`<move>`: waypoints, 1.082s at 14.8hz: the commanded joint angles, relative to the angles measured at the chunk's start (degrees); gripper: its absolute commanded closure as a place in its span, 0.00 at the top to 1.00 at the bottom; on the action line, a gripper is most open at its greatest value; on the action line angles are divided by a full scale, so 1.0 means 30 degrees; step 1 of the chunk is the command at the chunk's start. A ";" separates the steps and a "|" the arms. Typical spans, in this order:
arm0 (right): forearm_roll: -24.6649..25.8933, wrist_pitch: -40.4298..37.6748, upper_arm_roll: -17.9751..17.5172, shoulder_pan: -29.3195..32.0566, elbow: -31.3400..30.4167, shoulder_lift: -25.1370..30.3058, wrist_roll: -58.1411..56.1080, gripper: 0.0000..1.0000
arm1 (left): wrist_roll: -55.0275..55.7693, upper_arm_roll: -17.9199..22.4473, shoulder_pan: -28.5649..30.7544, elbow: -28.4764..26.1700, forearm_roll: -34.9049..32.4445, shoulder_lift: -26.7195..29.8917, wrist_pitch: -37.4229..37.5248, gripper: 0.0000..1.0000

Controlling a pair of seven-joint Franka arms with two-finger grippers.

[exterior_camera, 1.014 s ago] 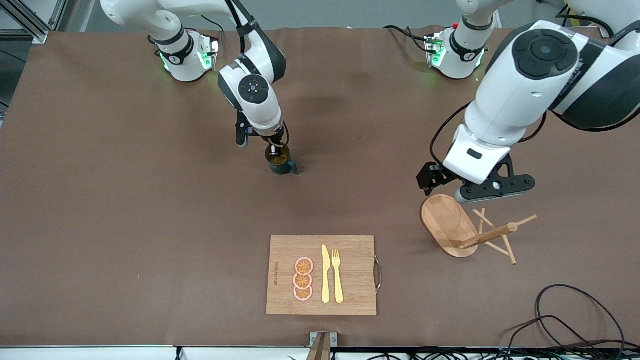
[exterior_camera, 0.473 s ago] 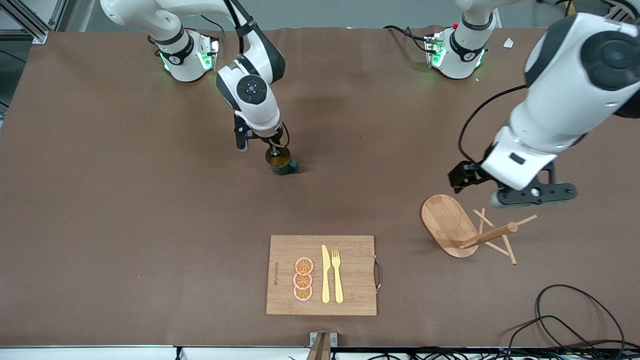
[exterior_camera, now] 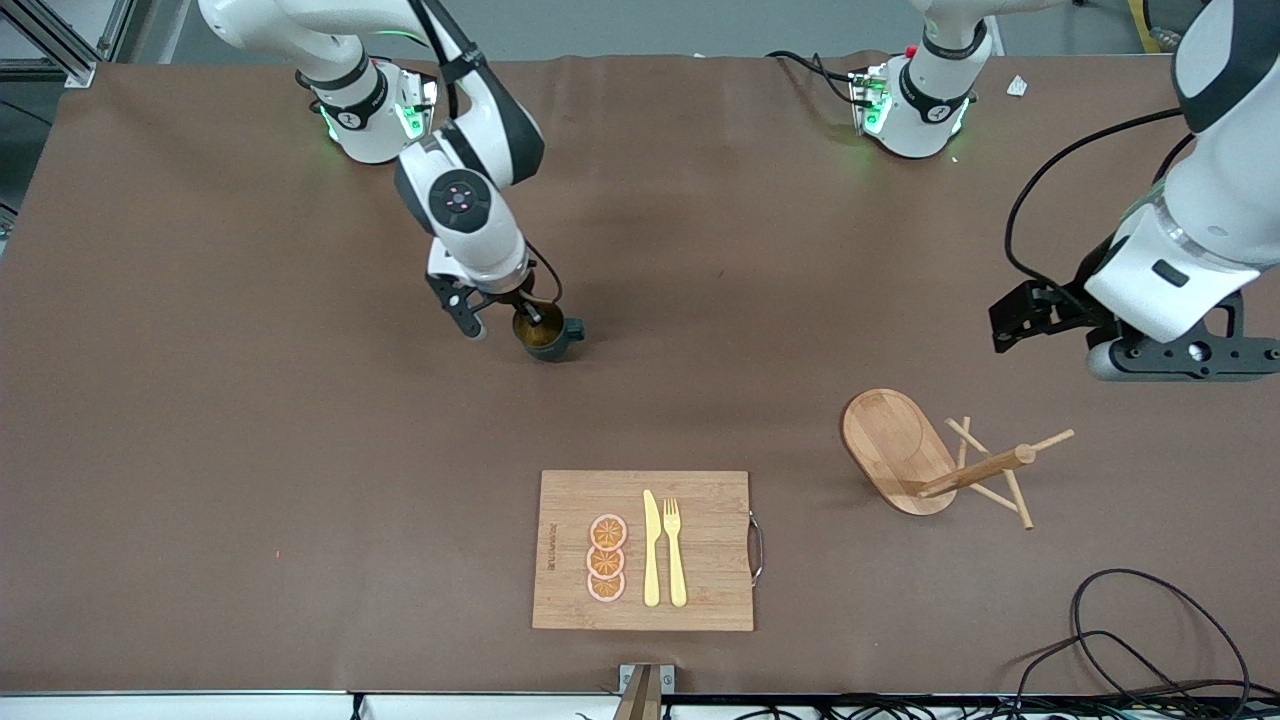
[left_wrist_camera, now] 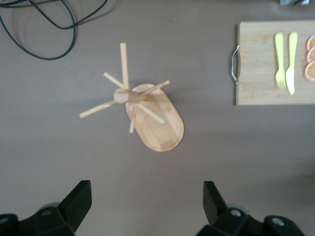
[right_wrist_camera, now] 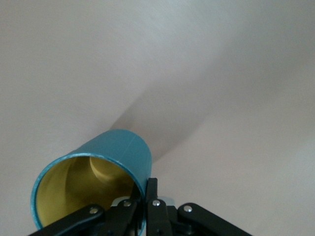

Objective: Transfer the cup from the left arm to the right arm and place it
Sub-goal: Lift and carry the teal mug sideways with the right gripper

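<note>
While right pincer (exterior_camera: pixel 528 318) clamps its rim, cup (exterior_camera: pixel 546 338) tilts.

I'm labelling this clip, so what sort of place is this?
Most likely a robotics lab bench staged as a kitchen: two bolted-down arms on a brown mat, loose cables, and props such as a cutting board and wooden mug tree.

Right end effector (exterior_camera: pixel 527 318) clamped, left (exterior_camera: pixel 1100 345) spread

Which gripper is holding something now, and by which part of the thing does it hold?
The right gripper holds the cup by its rim wall, one finger inside and one outside. The left gripper is open and holds nothing.
</note>
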State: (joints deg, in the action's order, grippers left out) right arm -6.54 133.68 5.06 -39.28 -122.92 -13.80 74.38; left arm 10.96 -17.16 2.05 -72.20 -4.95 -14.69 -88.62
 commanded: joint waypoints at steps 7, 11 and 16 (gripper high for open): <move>0.0042 -0.1347 -0.0163 0.5523 -0.0395 0.1056 -2.1363 0.00 | -0.4121 0.4488 -0.1708 -0.1626 0.1563 0.2141 0.0595 1.00; 0.0071 -0.1348 -0.0192 0.9158 -0.0192 0.0881 -3.3020 0.00 | -0.3948 0.4635 -0.1678 -0.2036 0.1416 0.2727 0.0565 1.00; 0.2055 -0.1173 -0.0163 1.1769 0.0512 0.0675 -4.4115 0.00 | -0.2893 0.5396 -0.2176 -0.2007 0.1504 0.3196 0.0682 1.00</move>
State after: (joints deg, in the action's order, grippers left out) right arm -3.29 130.29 5.60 -6.83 -121.89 -12.39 -44.68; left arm 0.94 -2.64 -3.16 -76.70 -1.19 -6.80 -86.77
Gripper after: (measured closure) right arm 0.952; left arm 0.000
